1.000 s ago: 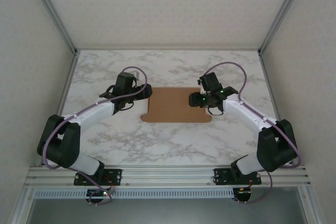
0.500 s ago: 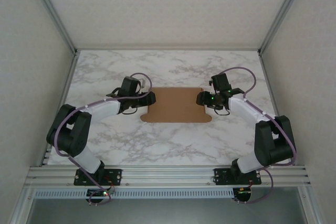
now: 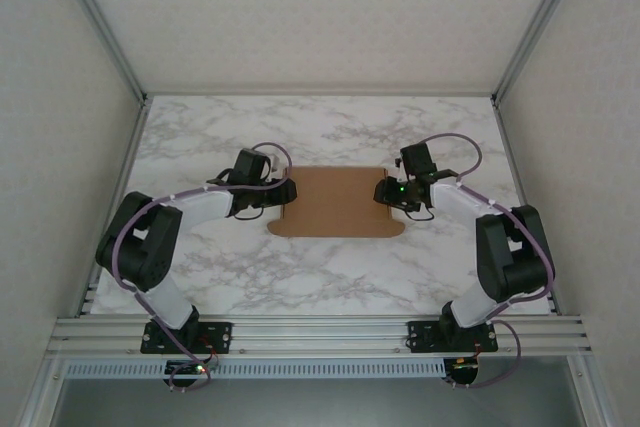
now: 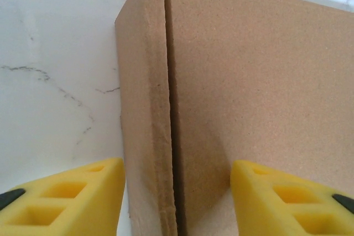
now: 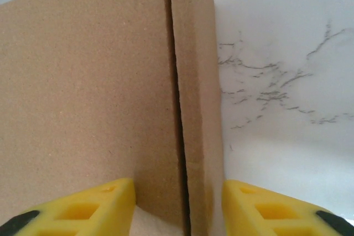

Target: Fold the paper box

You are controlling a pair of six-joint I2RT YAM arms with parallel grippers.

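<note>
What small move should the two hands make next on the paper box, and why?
Probably close both hands a little. The left hand and right hand each sit open astride a creased end strip of the paper box, with a gap between the inner finger and the cardboard. Pinching would likely secure both ends before any further folding.

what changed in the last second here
The left tool slid in to the left wall of the paper box, and the right tool backed out to its right wall; each now straddles a wall, jaws open. The box stayed put on the table.
</note>
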